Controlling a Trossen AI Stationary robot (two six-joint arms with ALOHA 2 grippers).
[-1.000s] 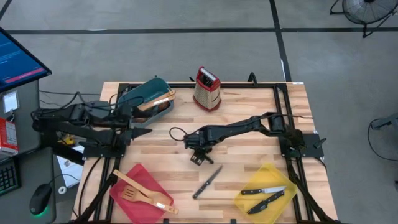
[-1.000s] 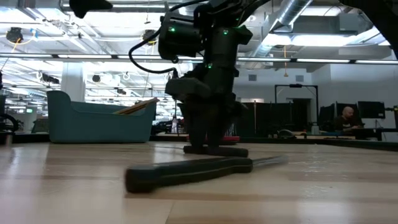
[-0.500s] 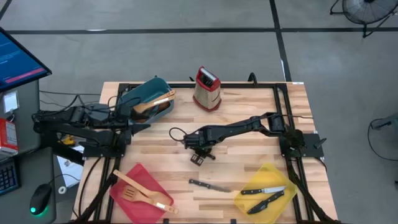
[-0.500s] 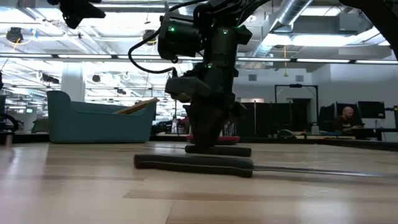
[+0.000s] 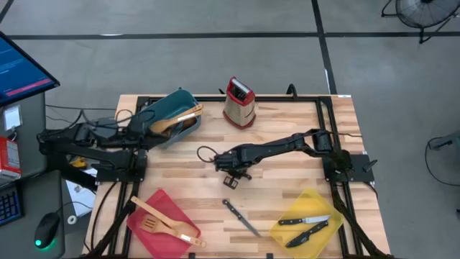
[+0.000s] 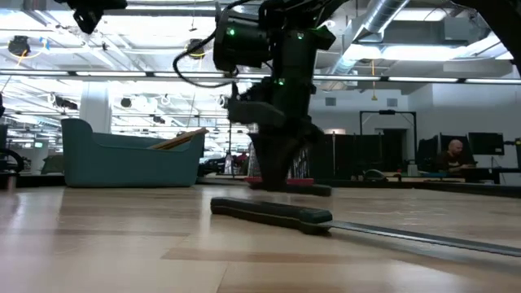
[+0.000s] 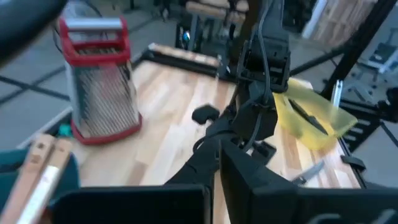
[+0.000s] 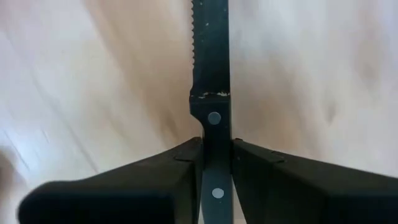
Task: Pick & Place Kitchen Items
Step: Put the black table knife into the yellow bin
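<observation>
- Pale wooden counter [image 5: 187,183] on a grey workshop floor, seen from above: teal bin [image 5: 162,108] at 10 o'clock holding wooden utensils [image 5: 183,116], grater [image 5: 238,102] at 12, red bin [image 5: 169,205] at 7 with a slotted wooden spatula [image 5: 162,219] in it, yellow bin [image 5: 302,205] at 5 with two black-handled knives [image 5: 307,226].
- Right gripper [image 5: 232,176] sits near the counter's middle, pointing down. Its wrist view shows the fingers narrow and pinched on the riveted black handle of a serrated knife [image 8: 211,118], the blade running out ahead of them.
- In the low view this held knife looks barely clear of the wood.
- A second, loose knife [image 5: 241,217] lies flat at 6 o'clock from that gripper, apart from it and just short of the yellow bin.
- Left gripper [image 5: 147,137] waits beside the teal bin, fingers closed with nothing between them.
- Risk: the pinch is on a slim handle, so the blade's weight could swing the knife in the grip during a lift or fast move.
- Risk: carried low towards a bin, the blade could snag the rim or strike the loose knife and send it skidding.
- Risk: dropping it onto knives already in the yellow bin could bounce one out.
</observation>
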